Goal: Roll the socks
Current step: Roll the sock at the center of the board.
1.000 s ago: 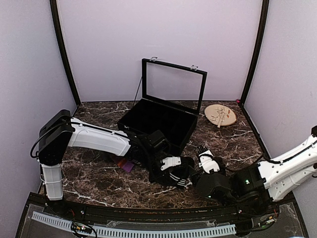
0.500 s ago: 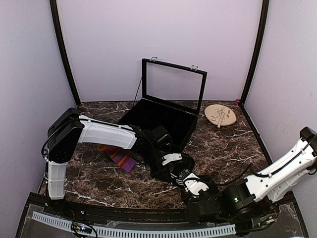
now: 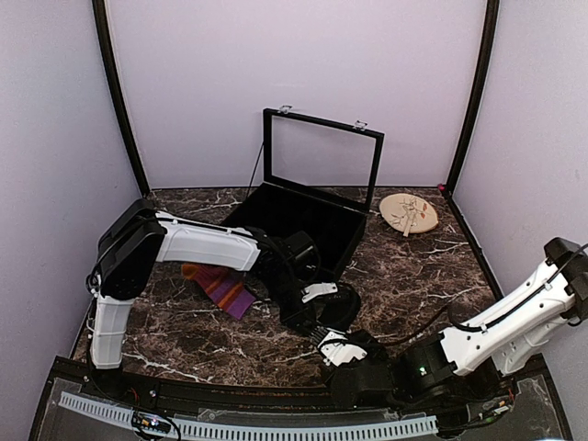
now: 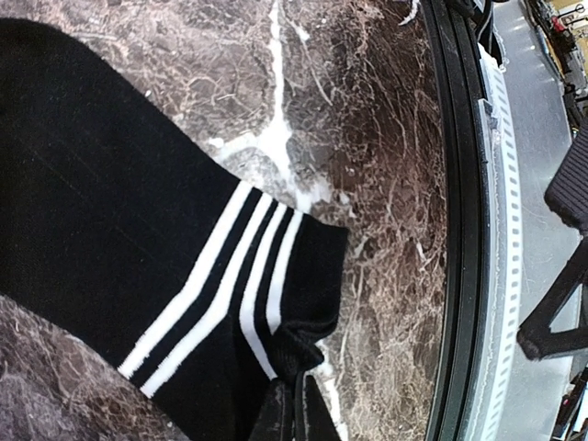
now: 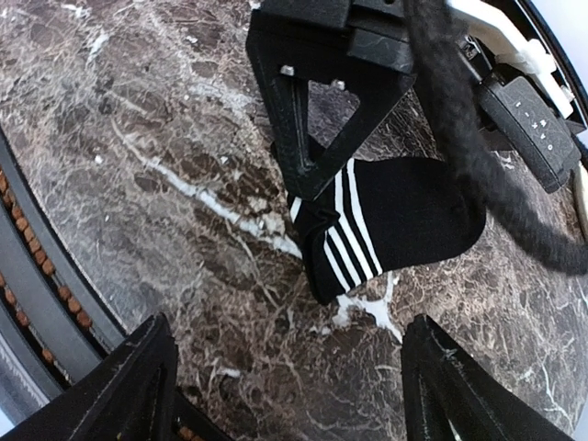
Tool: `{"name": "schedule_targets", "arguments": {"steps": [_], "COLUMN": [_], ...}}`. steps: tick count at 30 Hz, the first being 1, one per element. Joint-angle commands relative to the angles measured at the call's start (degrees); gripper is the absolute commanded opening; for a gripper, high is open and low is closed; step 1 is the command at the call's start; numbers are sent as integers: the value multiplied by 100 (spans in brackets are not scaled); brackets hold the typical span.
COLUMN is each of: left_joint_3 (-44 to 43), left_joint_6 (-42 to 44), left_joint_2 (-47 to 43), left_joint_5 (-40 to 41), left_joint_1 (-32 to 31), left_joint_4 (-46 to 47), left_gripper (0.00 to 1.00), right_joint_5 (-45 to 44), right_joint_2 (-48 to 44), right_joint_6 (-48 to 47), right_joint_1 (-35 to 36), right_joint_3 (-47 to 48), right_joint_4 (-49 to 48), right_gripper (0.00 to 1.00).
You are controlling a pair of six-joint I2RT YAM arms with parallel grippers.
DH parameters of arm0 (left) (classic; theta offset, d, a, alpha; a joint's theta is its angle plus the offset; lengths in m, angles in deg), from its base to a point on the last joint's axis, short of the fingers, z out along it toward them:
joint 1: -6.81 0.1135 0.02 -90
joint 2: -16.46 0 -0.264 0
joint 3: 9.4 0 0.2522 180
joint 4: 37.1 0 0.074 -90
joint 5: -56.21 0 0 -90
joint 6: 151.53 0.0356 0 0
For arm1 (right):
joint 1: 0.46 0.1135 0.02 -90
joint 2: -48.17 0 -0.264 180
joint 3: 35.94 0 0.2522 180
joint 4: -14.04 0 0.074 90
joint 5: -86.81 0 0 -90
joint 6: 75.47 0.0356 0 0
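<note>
Black sock (image 3: 342,308), overhead: lay near the centre of the worktop (image 3: 184,340); striped sock (image 3: 220,287) on its left had come clear of the left arm.
Left wrist: left claw (image 4: 294,418) stayed pinched shut on the cuff.
Right wrist: right claw (image 5: 294,390) had swung nearer, wide open and empty; rolling not begun.

Soft, even light falls from above in the top view: the pale walls are bright, and only weak shadows lie on the dark marble surface (image 3: 184,340). Both wrist views are sharp on the marble veins. The black sock (image 4: 101,202) is so dark that its weave hardly shows. The right pincer (image 5: 287,322) has its fingers (image 5: 129,386), close to the lens, slightly blurred.
</note>
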Motion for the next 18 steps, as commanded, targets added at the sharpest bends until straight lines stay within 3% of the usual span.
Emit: {"name": "schedule_targets", "arguments": {"steps": [1, 6, 18], "left_joint_3": [-152, -224, -470], "left_joint_6": [13, 7, 96], "left_joint_2": [64, 129, 349], "left_joint_5": [-227, -359, -728], "left_joint_1": [60, 117, 245], "left_joint_4": [-353, -429, -672], "left_gripper": [0, 0, 0], "right_joint_5": [189, 385, 938], "right_joint_2": [85, 94, 179], "right_joint_6": [-374, -568, -1237], "right_joint_1": [-285, -571, -1026], "right_joint_3": [-84, -237, -382], "right_joint_4": [-392, -633, -1153], "right_gripper": [80, 84, 85]}}
